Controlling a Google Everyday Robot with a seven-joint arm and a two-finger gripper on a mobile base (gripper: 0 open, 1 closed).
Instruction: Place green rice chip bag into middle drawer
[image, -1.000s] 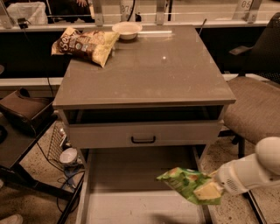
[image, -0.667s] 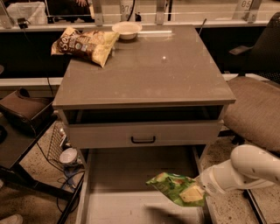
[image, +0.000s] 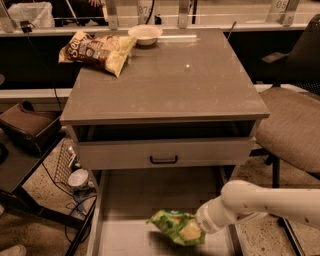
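Low over the right side of the wide, shallow grey middle drawer (image: 131, 200), you have the small glossy green rice chip bag (image: 172, 226) hanging tilted. The gripper (image: 195, 231) on the white arm (image: 260, 202) clamps its right end. Higher up, a grey drawer front with a black handle (image: 163, 153) sits under the tan cabinet top (image: 180, 85), where a yellow-and-brown chip bag (image: 97, 50) lies near a white bowl (image: 145, 34).

Smooth white plastic pincer (image: 194, 231) over the matt grey middle drawer (image: 125, 237) clasps the glossy, crinkled green rice chip bag (image: 172, 226).
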